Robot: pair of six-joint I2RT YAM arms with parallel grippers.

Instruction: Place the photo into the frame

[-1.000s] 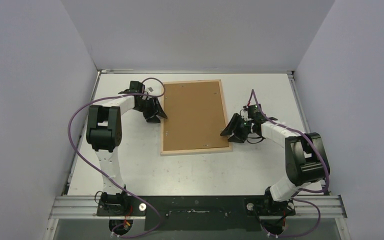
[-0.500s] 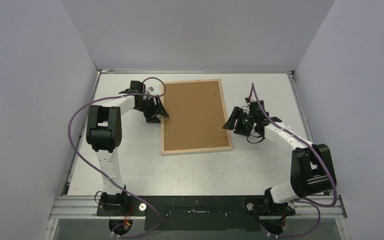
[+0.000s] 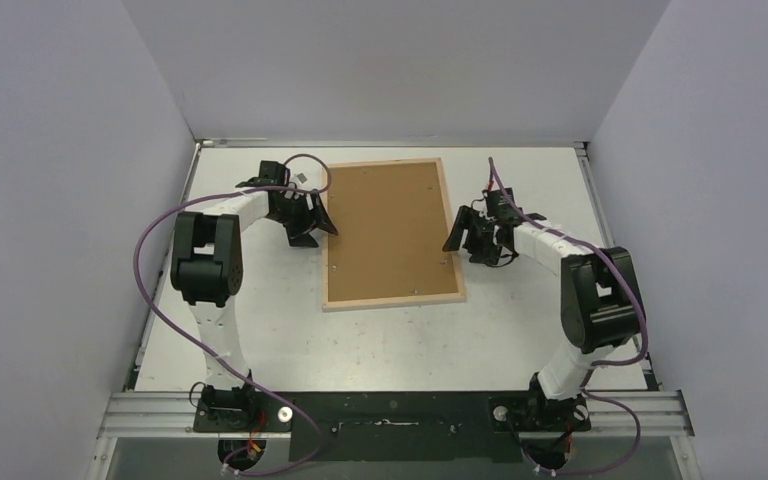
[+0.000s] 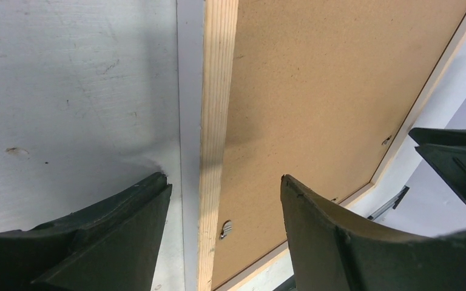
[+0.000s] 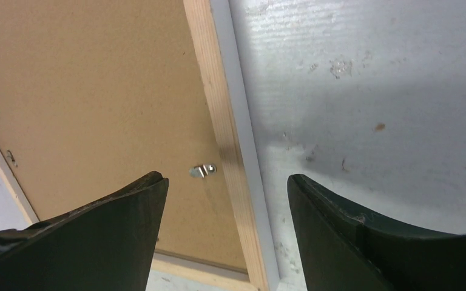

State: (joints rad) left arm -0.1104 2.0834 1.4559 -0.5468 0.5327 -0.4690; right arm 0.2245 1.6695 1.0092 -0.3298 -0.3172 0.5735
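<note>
- One frame (image 3: 390, 299), flat and back up, at centre of the top view on table (image 3: 260, 330), long sides running up and down the picture.
- Over its left rim, left gripper (image 4: 224, 182) spread wide, straddling the wood without touching: one finger above table, the other above board (image 3: 385, 230).
- Over its right rim, right gripper (image 5: 226, 179) likewise spread, straddling the wood beside a small clip (image 5: 204, 171), pinching nothing.
- No sight of photo in any view; perhaps under board, cannot tell.
- Probably light for its span and stiff along the wooden rim; likely glazed on the hidden face, so fragile: no dropping, no twisting.
- Board probably thin and a little bendy, held in only by small clips: a poor place to grip or press hard.
- Best taken by the rim, about midway along both long sides at once, to lift level and avoid swinging from one end.
- Rim thin, smooth and flush with table: hard to get a finger beneath, probably slippery in a pinch, so close squarely across the wood.
</note>
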